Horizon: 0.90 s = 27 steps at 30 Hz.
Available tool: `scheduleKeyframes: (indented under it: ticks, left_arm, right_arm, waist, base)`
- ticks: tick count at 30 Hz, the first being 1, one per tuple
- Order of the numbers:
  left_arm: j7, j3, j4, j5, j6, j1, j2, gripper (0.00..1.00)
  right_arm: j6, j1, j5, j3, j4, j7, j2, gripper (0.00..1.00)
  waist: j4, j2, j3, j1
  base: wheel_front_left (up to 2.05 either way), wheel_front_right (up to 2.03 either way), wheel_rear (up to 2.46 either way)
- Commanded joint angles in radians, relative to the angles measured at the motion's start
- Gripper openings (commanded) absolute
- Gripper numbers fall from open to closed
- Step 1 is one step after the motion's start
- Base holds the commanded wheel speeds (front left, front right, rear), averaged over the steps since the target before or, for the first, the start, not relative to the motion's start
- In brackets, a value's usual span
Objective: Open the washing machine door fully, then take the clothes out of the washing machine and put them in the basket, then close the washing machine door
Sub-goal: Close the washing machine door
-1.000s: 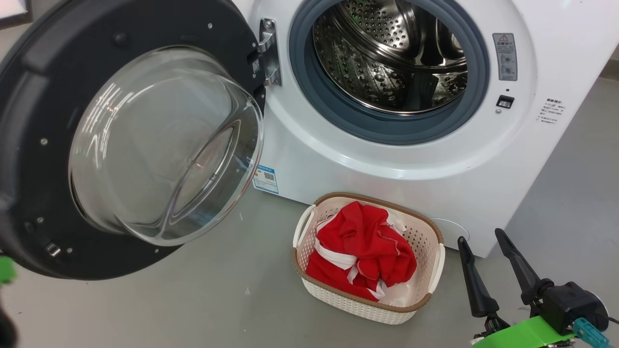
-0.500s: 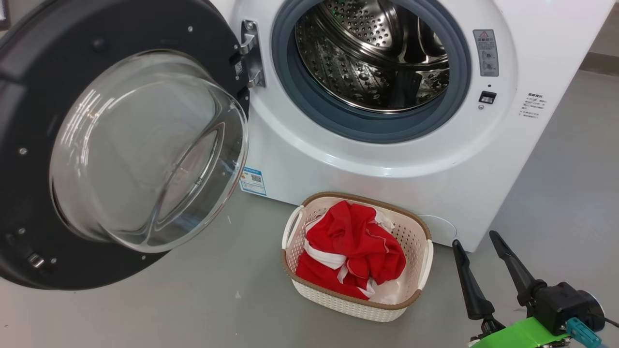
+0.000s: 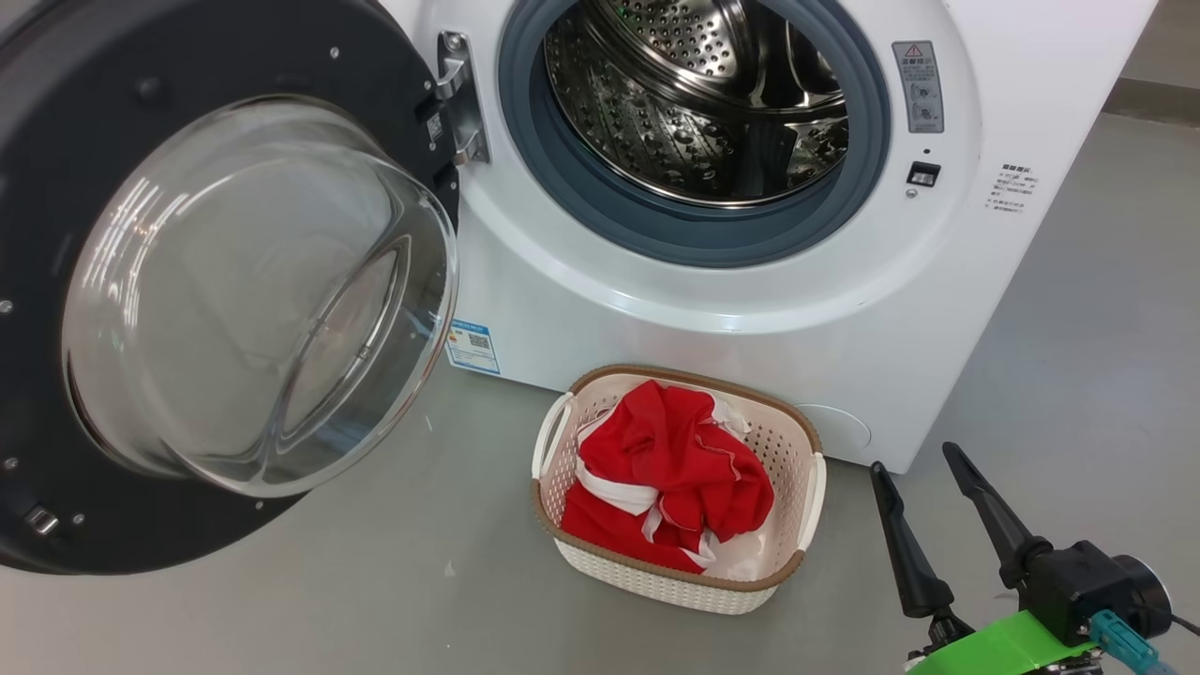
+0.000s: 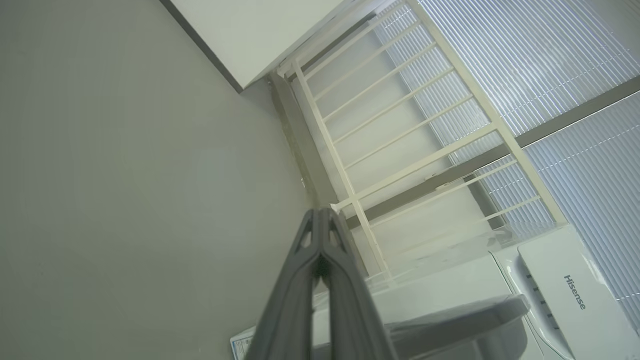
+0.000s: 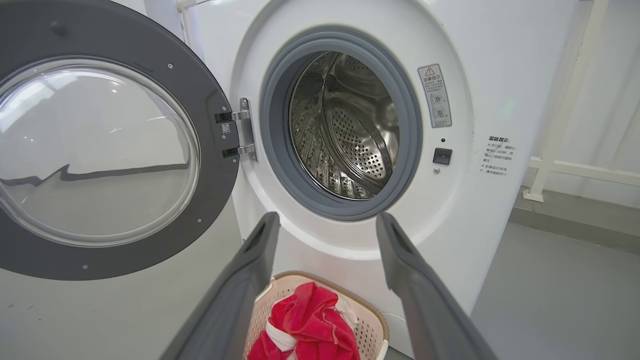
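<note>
The washing machine stands with its round black washing machine door swung wide to the left, and its steel drum looks bare. On the floor in front, the cream basket holds the red and white clothes. My right gripper hovers open to the right of the basket, with nothing between its fingers. In the right wrist view the right gripper faces the drum opening above the basket and clothes. My left gripper is shut on nothing, pointing over the floor towards a railing.
Grey floor spreads left of the basket under the open door. A white railing and window blinds stand behind the machine's top. A white rail post rises to the right of the machine.
The head camera has moved, so the whole picture has slid left and up. A green part at the left edge has left the picture. Door, basket and right gripper look unmoved.
</note>
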Motion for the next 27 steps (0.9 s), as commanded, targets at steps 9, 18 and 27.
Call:
scheduleKeyframes:
  ticks: [9,18,27]
  left_arm:
    - [0.170,-0.036,0.071,-0.013,-0.036,-0.022,0.063,0.00]
    - [0.264,-0.079,0.090,-0.011,-0.080,-0.007,0.034,0.00]
    - [0.361,-0.055,0.057,-0.081,-0.121,0.017,-0.002,0.00]
  right_arm:
    - [0.005,-0.020,0.003,0.034,-0.029,-0.004,-0.011,1.00]
    - [0.005,-0.024,0.010,0.051,-0.026,-0.011,-0.011,1.00]
    - [0.005,-0.026,0.021,0.046,-0.018,-0.021,-0.011,1.00]
  waist:
    - [-0.003,-0.0001,-0.011,0.0000]
    - [-0.008,-0.0001,-0.011,0.0000]
    - [-0.002,-0.0001,-0.009,0.0000]
  base:
    - [0.00,0.00,0.00]
    - [0.00,0.00,0.00]
    - [0.00,0.00,0.00]
